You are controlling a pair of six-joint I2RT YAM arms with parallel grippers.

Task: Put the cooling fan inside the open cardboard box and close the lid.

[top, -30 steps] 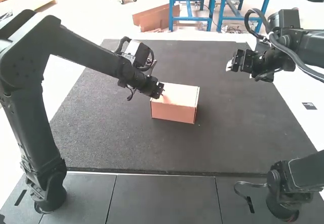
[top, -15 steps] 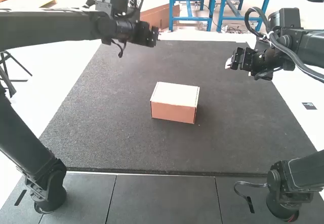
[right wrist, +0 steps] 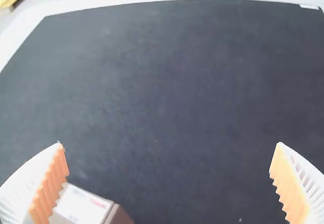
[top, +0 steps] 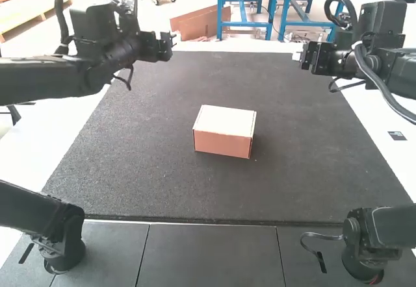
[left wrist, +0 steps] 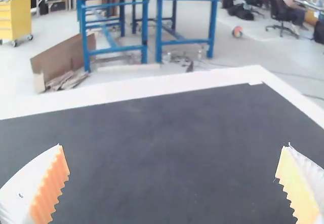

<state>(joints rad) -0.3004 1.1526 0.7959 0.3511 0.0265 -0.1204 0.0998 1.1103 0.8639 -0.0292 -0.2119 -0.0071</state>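
Mid-mat, on the black mat [top: 130,144]: cardboard box [top: 224,131]. Upright, lid shut and lying flat. Pale on top, brown on the sides, one long side turned toward the near edge and a little skewed to it. Contents hidden under the lid. Well apart from both grippers.

Left gripper [top: 169,40]: up in the air above the far left corner of the mat, at the end of an arm stretched in from the left side, tips pointed across toward the right. Through the left wrist view [left wrist: 174,148]: white ribbed fingers with orange pads [left wrist: 48,188], jaws spread wide, holding nothing, bare mat and its far white border between them.

Right gripper [top: 303,58]: raised above the far right part of the mat, roughly level with the left one, tips pointed toward the left. Through the right wrist view [right wrist: 169,144]: same white ribbed fingers and orange pads [right wrist: 48,183], jaws likewise spread wide and empty, dark mat between them. Down on the mat in that view, a corner of the box [right wrist: 83,208], pale top with some print, dark side, seen just beside one pad but lying far beyond it, not touching.
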